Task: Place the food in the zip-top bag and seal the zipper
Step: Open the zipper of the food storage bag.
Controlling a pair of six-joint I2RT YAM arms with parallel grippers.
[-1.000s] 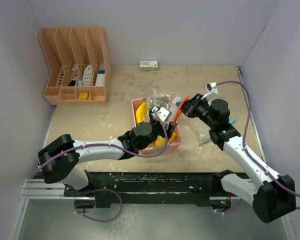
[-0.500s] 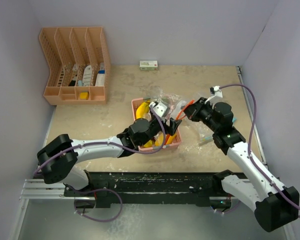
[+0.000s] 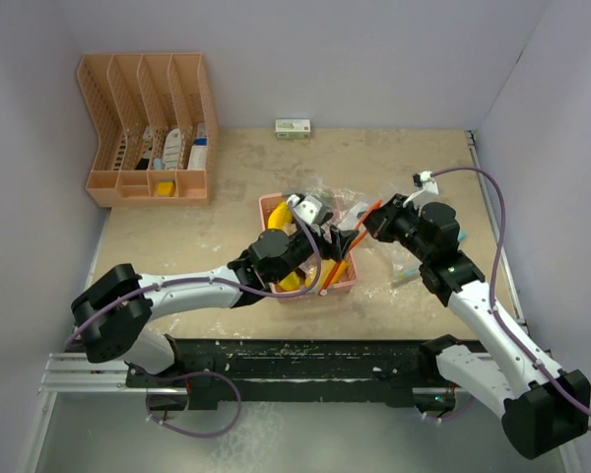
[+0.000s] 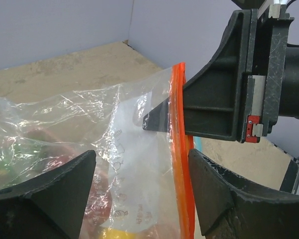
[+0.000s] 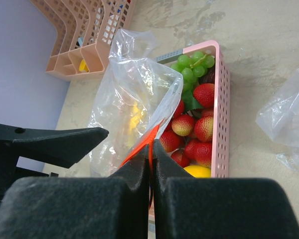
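Note:
The clear zip-top bag (image 3: 320, 209) hangs over the pink basket (image 3: 347, 281), its orange zipper (image 5: 148, 140) pinched at one end by my shut right gripper (image 5: 152, 152). A yellow banana (image 5: 134, 117) shows through the film. My left gripper (image 4: 139, 199) stands open with the bag's upper part between its jaws. The zipper strip (image 4: 182, 164) lies close against its right finger (image 4: 229, 199). More food lies in the basket: red strawberries (image 5: 194, 129), green grapes (image 5: 192, 69) and a yellow piece (image 5: 199, 171).
An orange file organizer (image 3: 148, 128) stands at the back left and a small white box (image 3: 293, 127) by the back wall. Another crumpled clear bag (image 5: 289, 114) lies on the table right of the basket.
My left gripper has risen a little over the basket and now straddles the bag. The right gripper shifted slightly right, still holding the zipper.

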